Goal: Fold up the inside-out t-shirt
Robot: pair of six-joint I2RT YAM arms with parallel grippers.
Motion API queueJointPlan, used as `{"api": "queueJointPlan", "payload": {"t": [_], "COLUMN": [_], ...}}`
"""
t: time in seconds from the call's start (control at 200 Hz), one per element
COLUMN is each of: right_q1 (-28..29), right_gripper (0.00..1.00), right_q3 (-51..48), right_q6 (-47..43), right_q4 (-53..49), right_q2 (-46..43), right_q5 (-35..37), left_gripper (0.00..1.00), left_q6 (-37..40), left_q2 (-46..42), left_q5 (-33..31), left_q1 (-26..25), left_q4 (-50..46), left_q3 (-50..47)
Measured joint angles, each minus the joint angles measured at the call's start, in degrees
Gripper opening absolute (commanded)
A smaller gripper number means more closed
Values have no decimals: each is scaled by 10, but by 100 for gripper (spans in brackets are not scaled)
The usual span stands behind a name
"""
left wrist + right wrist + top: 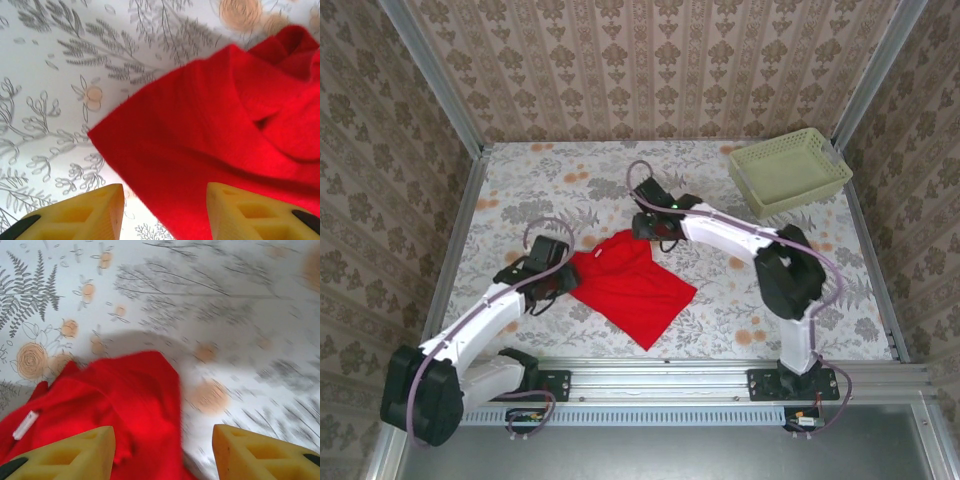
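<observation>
While the inside-out t-shirt (pixel 632 288) lies rumpled on the flowered table (pixel 750 300) just below the middle of the top view, a pale green basket (pixel 802 196) sits well apart from it at the upper right, near the far corner; its latticed floor shows bare from wall to wall, and the red cloth lies wholly outside it; the left gripper (pixel 560 272) is at the shirt's left corner, the right gripper (pixel 655 230) at its upper edge. Seen from the left wrist, the yellow fingers (pixel 95 212) at the bottom edge stand spread, clamping nothing; red cloth covers the centre and right, one corner pointing left. Seen from the right wrist, the fingers (pixel 80 452) stand spread too, gripping nothing; the cloth fills the lower left, a small white label (pixel 25 425) on it at the far left.
</observation>
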Motion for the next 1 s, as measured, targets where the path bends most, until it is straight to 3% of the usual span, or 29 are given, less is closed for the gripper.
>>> {"api": "queueJointPlan", "payload": {"t": [0.155,0.35,0.45,0.635,0.86,1.0], "right_q1": [6,10,10,14,21,19], "right_gripper": [51,19,14,2,8,28], "right_q3": [73,120,129,207,286,325], "right_q6": [-54,-84,-95,-120,-131,-127], "right_q4": [-28,-60,-66,-106,-132,-142], "right_q2": [87,130,132,153,179,212], "right_q5": [-12,-11,-9,23,26,10], "left_gripper": [47,47,47,46,45,46], "left_q6": [-39,-69,-76,-92,-101,-101], "left_q2": [-24,-18,-10,83,92,77], "left_q5": [-1,-4,-5,-10,-10,-14], "left_q1": [-68,-122,-128,-152,-153,-152], "left_q4": [11,40,47,73,87,82], "left_q3": [-30,-39,-44,-45,-45,-45]}}
